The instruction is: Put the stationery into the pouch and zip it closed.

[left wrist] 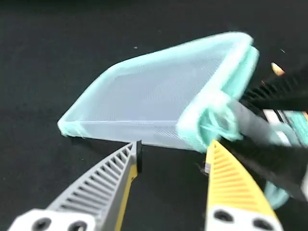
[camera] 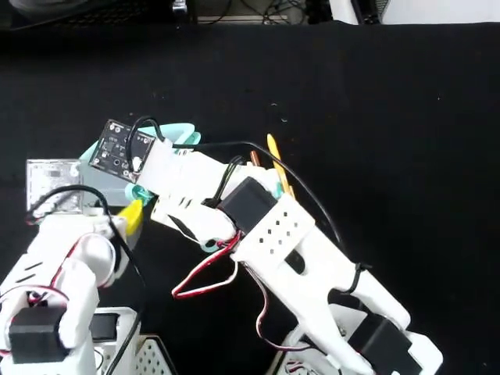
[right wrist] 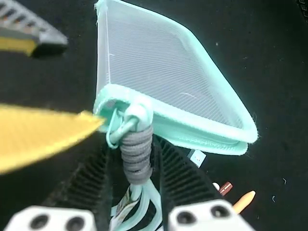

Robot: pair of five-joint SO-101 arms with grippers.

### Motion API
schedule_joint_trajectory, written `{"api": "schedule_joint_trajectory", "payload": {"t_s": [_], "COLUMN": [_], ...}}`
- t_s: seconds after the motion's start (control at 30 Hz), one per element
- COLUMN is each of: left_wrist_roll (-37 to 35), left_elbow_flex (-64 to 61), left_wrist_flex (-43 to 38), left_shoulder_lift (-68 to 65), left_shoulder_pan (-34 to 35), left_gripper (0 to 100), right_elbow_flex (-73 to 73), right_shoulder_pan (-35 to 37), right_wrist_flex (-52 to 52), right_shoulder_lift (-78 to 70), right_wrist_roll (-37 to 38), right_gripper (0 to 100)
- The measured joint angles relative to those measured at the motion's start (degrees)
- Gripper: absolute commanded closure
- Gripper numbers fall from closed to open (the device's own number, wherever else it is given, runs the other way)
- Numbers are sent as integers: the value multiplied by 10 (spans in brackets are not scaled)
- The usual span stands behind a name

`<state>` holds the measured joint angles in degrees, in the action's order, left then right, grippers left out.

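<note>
The right gripper (right wrist: 135, 147) is pinching the grey zipper pull (right wrist: 136, 166) of the mint mesh pouch (right wrist: 159, 72), held up at the table's (camera: 391, 94) ten o'clock, while the left gripper (left wrist: 175, 147) is hovering wide beside it; a yellow pencil (camera: 276, 162) is lying at the pouch's three o'clock.

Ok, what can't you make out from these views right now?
- High view: pouch mostly hidden under the right arm.
- Right wrist view: zipper's state hidden behind the right gripper, shut on the zipper pull; pencil mostly behind its finger.
- Left wrist view: the right gripper is blurred; pouch contents unclear through the mesh.
</note>
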<state>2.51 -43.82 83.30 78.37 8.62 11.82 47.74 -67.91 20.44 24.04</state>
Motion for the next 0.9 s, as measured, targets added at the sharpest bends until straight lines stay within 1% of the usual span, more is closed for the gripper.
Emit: {"api": "schedule_joint_trajectory", "payload": {"t_s": [0.13,0.5,0.6,0.73,0.9], "left_wrist_roll": [0,0,0,0,-5], "left_elbow_flex": [-24,-27,-4,34,61], "left_wrist_flex": [-18,-23,-12,11,28], "left_shoulder_lift": [0,0,-3,-3,-3], "left_shoulder_pan": [22,25,26,26,26], "left_gripper": [757,757,755,724,723], "right_elbow_flex": [0,0,0,0,0], "right_shoulder_pan": [7,8,8,8,8], "right_wrist_flex": [0,4,7,10,10], "right_shoulder_lift": [0,-1,-1,-1,-1], "right_wrist_roll": [0,0,-1,0,0], "right_gripper": [987,987,987,987,987]}}
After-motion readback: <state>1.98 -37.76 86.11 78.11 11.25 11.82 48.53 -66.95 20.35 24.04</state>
